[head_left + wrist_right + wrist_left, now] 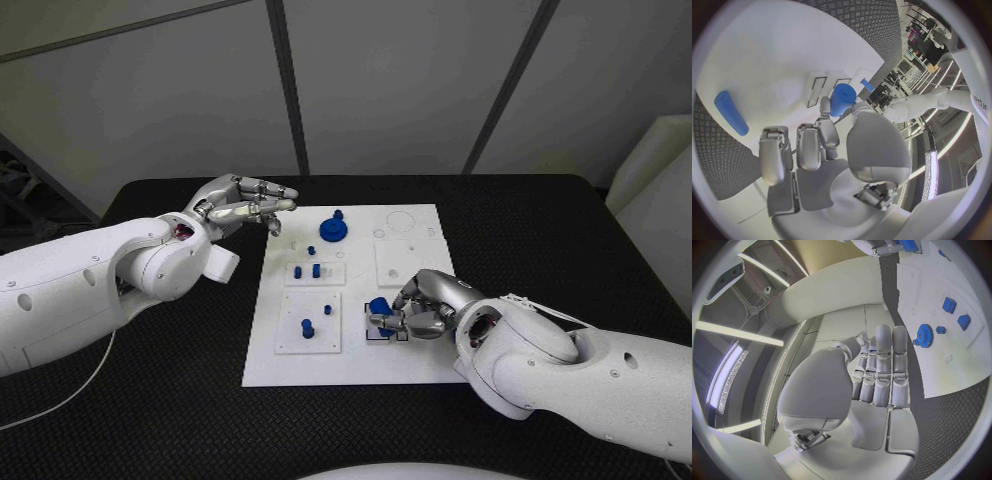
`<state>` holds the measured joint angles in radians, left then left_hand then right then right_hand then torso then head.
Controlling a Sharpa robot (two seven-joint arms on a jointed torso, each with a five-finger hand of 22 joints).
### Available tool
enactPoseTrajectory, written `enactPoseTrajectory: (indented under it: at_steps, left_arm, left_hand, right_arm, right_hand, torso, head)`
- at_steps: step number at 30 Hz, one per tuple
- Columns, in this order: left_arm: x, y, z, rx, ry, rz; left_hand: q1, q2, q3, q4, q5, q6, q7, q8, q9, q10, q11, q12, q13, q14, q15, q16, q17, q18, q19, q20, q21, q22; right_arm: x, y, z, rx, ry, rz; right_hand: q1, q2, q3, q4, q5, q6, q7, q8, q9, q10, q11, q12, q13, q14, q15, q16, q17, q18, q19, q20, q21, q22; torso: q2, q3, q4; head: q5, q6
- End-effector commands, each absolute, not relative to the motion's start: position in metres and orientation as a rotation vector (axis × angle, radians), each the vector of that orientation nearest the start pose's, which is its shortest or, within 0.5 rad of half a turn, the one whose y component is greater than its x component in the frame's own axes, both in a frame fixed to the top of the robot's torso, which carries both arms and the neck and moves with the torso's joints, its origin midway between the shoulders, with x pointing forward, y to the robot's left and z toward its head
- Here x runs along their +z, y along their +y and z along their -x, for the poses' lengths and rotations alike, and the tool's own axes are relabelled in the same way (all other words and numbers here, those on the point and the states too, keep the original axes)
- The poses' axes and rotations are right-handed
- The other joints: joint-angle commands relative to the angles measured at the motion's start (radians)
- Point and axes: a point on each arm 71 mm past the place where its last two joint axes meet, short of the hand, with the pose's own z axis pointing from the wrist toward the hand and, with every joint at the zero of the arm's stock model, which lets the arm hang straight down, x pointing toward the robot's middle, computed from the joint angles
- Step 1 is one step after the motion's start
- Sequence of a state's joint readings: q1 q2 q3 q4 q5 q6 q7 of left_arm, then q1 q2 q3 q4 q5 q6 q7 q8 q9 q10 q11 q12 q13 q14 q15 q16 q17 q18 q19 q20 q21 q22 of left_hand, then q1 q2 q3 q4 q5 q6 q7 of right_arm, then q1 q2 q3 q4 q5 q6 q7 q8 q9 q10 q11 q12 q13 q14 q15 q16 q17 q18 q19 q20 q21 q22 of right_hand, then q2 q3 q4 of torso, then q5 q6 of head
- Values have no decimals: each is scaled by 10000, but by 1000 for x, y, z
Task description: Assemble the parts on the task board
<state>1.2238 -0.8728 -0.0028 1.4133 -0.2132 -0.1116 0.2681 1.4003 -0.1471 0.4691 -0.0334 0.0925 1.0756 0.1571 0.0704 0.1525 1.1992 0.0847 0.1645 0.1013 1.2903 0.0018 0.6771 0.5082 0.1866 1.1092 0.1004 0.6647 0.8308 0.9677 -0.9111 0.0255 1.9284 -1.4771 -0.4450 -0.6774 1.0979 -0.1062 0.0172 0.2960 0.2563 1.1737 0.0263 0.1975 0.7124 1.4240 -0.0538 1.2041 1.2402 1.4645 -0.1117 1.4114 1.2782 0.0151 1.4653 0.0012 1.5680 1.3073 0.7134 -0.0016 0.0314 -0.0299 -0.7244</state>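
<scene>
The white task board (346, 350) lies in the middle of the black table. A blue gear (333, 231) stands at its far side, also seen from the left wrist (924, 335). Small blue pegs (307, 270) stand in a plate further in, and another peg (306, 327) rises from the near-left plate. My right hand (421, 306) rests low over the board's near right part and pinches a blue cylinder (379, 306) between thumb and finger (842, 99). My left hand (245, 207) hovers beside the board's far-left corner, fingers stretched out, holding nothing.
Bare white slots (401, 262) sit on the board's right half. Black mat (577, 240) surrounds the board on all sides.
</scene>
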Motion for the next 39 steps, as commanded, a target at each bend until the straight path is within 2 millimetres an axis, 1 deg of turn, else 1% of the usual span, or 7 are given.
enactPoseTrajectory:
  at_steps: [1, 3, 10, 19, 25, 29, 39]
  left_arm:
    - [-164, 244, -511, -15011, 15843, 9083]
    - [-164, 245, -511, -15008, 15844, 9085]
    - [-164, 245, -511, -15004, 15848, 9088]
    - [-164, 245, -511, -14979, 15844, 9101]
    - [-164, 246, -511, -14967, 15840, 9106]
    - [-164, 246, -511, -14963, 15840, 9109]
    - [-164, 246, -511, -14956, 15835, 9111]
  left_hand:
    - [-73, 32, -69, 4, -42, -59, -5, -45, -15, -48, -4, -43, 13, -65, -22, -61, -14, -38, -15, 29, -45, -8]
    - [-82, 36, -75, 8, -32, -65, -6, -45, -16, -54, -4, -43, 17, -63, -22, -71, -18, -37, -10, 31, -63, -20]
    - [-85, 37, -77, 10, -29, -67, -7, -45, -17, -56, -5, -43, 18, -62, -21, -74, -19, -37, -8, 32, -69, -24]
    - [-85, 37, -77, 10, -29, -67, -7, -45, -17, -56, -5, -43, 18, -62, -21, -74, -19, -37, -8, 32, -69, -24]
    - [-85, 37, -77, 10, -29, -67, -7, -45, -17, -56, -5, -43, 18, -62, -21, -74, -19, -37, -8, 32, -69, -24]
    - [-85, 37, -77, 10, -29, -67, -7, -45, -17, -56, -5, -43, 18, -62, -21, -74, -19, -37, -8, 32, -69, -24]
    - [-85, 37, -77, 10, -29, -67, -7, -45, -17, -56, -5, -43, 18, -62, -21, -74, -19, -37, -8, 32, -69, -24]
  right_arm:
    - [-223, -154, -375, 5285, 18864, -2338]
    - [-223, -154, -375, 5257, 18873, -2313]
    - [-223, -154, -376, 5187, 18806, -2269]
    - [-221, -154, -376, 5230, 18485, -2225]
    - [-219, -153, -374, 5254, 18393, -2013]
    - [-218, -153, -373, 5238, 18398, -1785]
    - [-217, -154, -374, 5051, 18164, -1640]
  right_hand:
    - [-158, -28, -68, -6, -72, 299, -228, 40, 96, 26, -84, 12, 29, 519, -97, 74, 36, -151, 1055, -89, 28, 2635]
    - [-293, -75, -106, -3, -145, 315, -234, 37, 166, 36, -89, 8, 37, 520, -103, 77, 44, -151, 1055, -96, 28, 2635]
    - [-1377, -495, -419, 16, -2022, 303, -222, -48, 571, 30, -85, -113, 12, 502, -105, 34, 2, -151, 1055, -112, 28, 2635]
    - [-1991, -277, -1412, 12, -2060, 269, -213, -148, 888, 26, -77, -191, 16, 499, -101, 16, 7, -151, 1055, -110, 28, 2635]
    - [-355, 148, -1050, -171, -1736, 295, -227, -244, 1161, 65, -85, -172, 91, 515, -102, 33, 65, -151, 1055, -105, 28, 2635]
    - [1509, 220, -683, -1165, -1329, 292, -286, -300, 1314, 79, -139, -164, 134, 525, -143, 59, 127, -151, 1055, -133, 28, 2635]
    - [2260, 423, -690, -1645, -1266, 357, -298, -446, 1367, 110, -154, -143, 194, 542, -155, 105, 225, -151, 1055, -153, 28, 2635]
  torso:
    - [-4, 4, 1]
    - [-4, 4, 1]
    - [-4, 3, -6]
    - [-3, 4, -5]
    - [-7, 11, -10]
    - [-6, 6, -5]
    - [-10, 2, -2]
  head:
    - [18, -14]
    - [18, -14]
    - [14, -4]
    - [11, 11]
    - [8, 10]
    - [6, 0]
    - [-11, -25]
